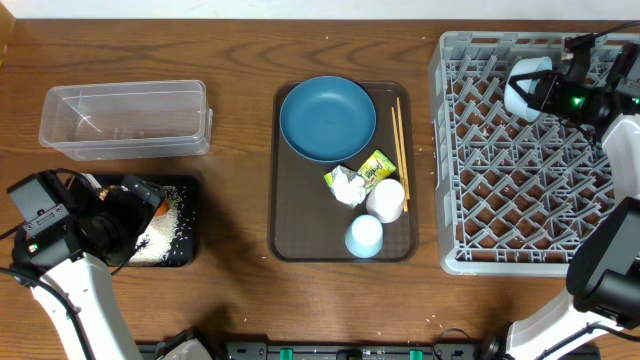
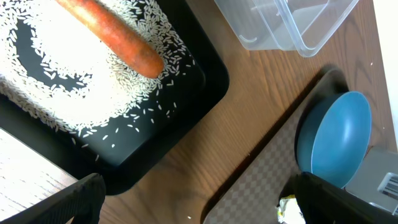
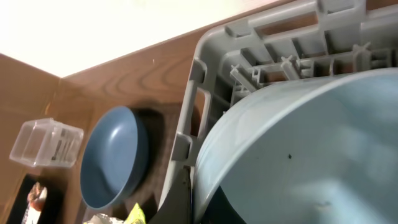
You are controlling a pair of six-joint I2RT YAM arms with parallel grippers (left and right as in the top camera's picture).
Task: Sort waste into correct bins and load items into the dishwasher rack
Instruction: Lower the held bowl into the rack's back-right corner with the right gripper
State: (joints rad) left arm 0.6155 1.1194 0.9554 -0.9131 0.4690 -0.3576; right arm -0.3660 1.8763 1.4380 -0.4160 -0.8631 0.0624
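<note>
Grips the pale blue bowl (image 1: 524, 88) by its rim with the right fingers (image 1: 550, 93), closed on it, tilted on edge over the dishwasher rack (image 1: 530, 230), right of the brown serving tray (image 1: 290, 230) and level with its far end. Looks stiff and smooth-walled: probably light enough for a rim pinch, yet apt to slip or swing, so best settled between pegs before letting go. Holds the left fingers (image 1: 138, 203) spread wide and empty above the black tray (image 2: 205, 87), left of the serving tray. Carries there a ring of white rice grains (image 2: 93, 81) with the orange carrot (image 2: 118, 40) lying across it. Seems to hold nothing in the clear tub (image 1: 125, 120), also left of the serving tray, farther back. Finds on the serving tray itself the dark blue plate (image 1: 328, 118) at the far end, the chopsticks (image 1: 399, 150) along the right edge, crumpled paper (image 1: 346, 186) touching the snack wrapper (image 1: 377, 166) mid-tray, then the whitish cup (image 1: 386, 199) and pale blue cup (image 1: 364, 236) toward the near end. Paper and wrapper: soft, featherweight, pinchable anywhere. Plate: broad, rigid, likely wanting an edge grip.
</note>
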